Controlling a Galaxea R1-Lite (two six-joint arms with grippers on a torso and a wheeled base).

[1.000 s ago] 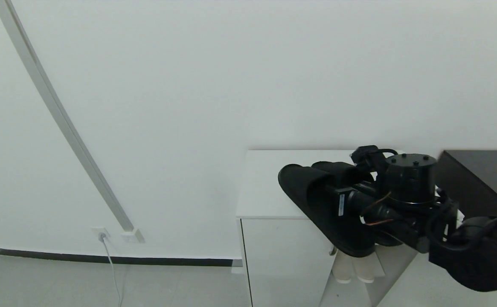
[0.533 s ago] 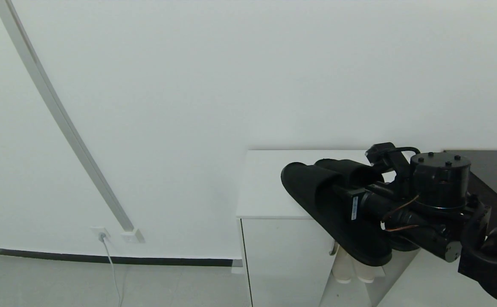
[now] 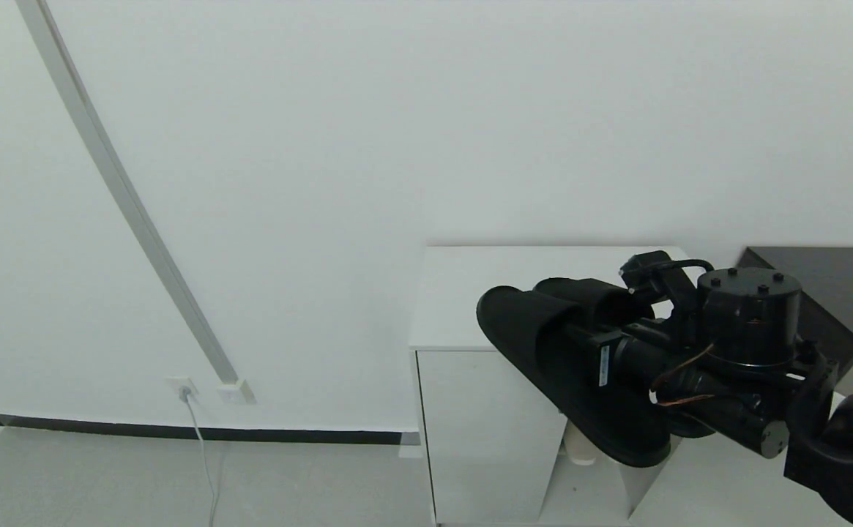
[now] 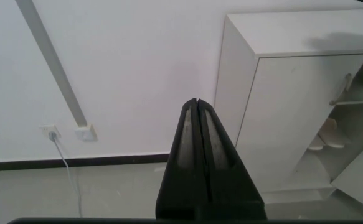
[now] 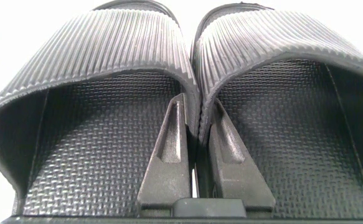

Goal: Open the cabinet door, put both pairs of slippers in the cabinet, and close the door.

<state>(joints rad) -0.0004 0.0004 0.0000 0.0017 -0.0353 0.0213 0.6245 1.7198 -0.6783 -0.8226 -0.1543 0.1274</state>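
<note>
My right gripper (image 3: 571, 331) holds a pair of black slippers (image 3: 565, 366) in the air in front of the white cabinet (image 3: 470, 293). In the right wrist view its fingers (image 5: 169, 155) are pinched together on the two inner strap edges of the black slippers (image 5: 106, 74). The cabinet's right side stands open, and a pair of white slippers (image 3: 578, 452) rests inside, also seen as white slippers (image 4: 326, 134) on a shelf. My left gripper (image 4: 197, 106) is shut on nothing, held in the air left of the cabinet (image 4: 281, 37).
The closed left cabinet panel (image 3: 485, 432) carries a handle (image 4: 340, 90). A dark surface (image 3: 836, 285) adjoins the cabinet on the right. A grey wall strip (image 3: 126, 197) runs down to a socket with a cable (image 3: 186, 391). Open floor lies to the left.
My right arm swung a little to the right with the black slippers still held. The head view has shifted, so wall and cabinet sit slightly differently in the picture.
</note>
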